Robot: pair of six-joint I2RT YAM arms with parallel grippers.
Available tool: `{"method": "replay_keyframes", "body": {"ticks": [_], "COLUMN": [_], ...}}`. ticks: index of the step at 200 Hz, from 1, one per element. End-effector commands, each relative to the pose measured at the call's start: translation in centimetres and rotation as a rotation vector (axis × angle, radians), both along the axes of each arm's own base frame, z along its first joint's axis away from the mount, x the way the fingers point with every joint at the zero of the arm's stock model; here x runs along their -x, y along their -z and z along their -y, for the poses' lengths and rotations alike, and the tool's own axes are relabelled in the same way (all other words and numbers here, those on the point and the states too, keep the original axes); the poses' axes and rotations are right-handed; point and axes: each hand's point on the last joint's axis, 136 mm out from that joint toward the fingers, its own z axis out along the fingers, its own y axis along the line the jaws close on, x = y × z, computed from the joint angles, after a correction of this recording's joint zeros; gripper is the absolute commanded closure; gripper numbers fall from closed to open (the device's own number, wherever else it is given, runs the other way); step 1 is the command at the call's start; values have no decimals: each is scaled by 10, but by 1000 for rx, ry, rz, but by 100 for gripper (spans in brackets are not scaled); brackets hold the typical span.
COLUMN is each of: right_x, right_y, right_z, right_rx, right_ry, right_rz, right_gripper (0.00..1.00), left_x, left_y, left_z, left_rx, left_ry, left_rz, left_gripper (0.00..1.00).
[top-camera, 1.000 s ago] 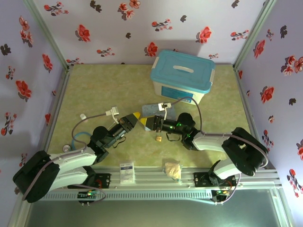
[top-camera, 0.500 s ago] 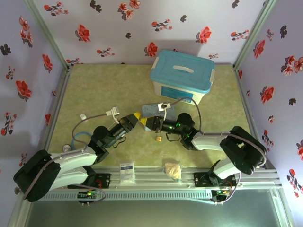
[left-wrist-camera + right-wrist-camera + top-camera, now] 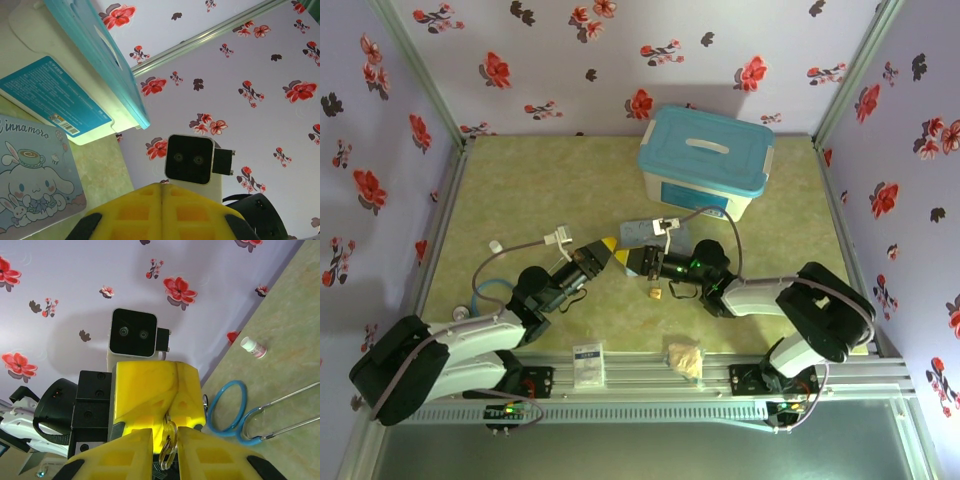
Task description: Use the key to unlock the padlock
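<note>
The tiny brass padlock lies loose on the green mat, just below the two grippers. The grippers meet tip to tip at mid table. My left gripper is shut, its yellow fingers pressed flat together. In the right wrist view its tips pinch the thin blade of the key. The key's round head and silver ring sit between the fingers of my right gripper, which stand a little apart, the head touching one finger. From above, the right gripper points left at the left one.
A blue-lidded white box stands at the back right. The blue cartoon tin lies just behind the grippers. A blue stethoscope and a small white bottle lie at the left. A tan wrapper and a white card sit at the near rail.
The right arm's elbow has swung slightly left and its gripper has edged toward the left gripper. The left arm and the padlock have stayed put.
</note>
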Motion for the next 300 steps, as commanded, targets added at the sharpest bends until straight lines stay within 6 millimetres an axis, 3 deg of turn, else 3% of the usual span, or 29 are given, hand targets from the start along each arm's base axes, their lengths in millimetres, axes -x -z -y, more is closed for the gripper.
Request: {"method": "replay_keyframes", "body": {"ticks": [1,31,50,63,89,114,123,125,149,170,205,220,243,300], "right_x": [0,-1,-3,-5,-8,-7,-7,-7,-12,-13,-12,-10,-11,-13], "right_y": [-5,-8,-9,-7,7,18,22,23,53,82,111,118,123,130], "right_z": [3,3,5,8,14,20,22,23,35,57,102,119,139,162], "right_rx": [-41,-62,-56,-42,49,123,149,156,337,525,720,782,853,946], "right_ry": [2,5,19,32,66,91,100,104,164,236,360,408,465,516], "right_rz": [19,22,20,15,5,-5,-14,-15,-61,-111,-185,-202,-195,-199], "right_gripper": [80,96,100,100,100,100,100,100,100,100,100,100,100,100], "left_x": [-3,-3,-5,-7,-15,-18,-18,-19,-21,-20,-13,-10,-8,5], "left_y": [-14,-12,-10,-5,8,16,31,25,49,65,89,99,109,141], "left_z": [-1,-1,-5,-11,-26,-25,-25,-23,-24,-17,10,27,52,90], "left_rx": [39,38,34,27,-7,-117,-196,-200,-385,-426,-633,-703,-652,-732], "left_ry": [-16,-15,-38,-72,-151,-160,-160,-160,-159,-133,-42,13,71,168], "left_rz": [20,14,14,4,-48,-91,-142,-141,-242,-273,-291,-308,-312,-293], "left_gripper": [100,100,99,58,28,28,28,28,27,27,31,31,39,45]}}
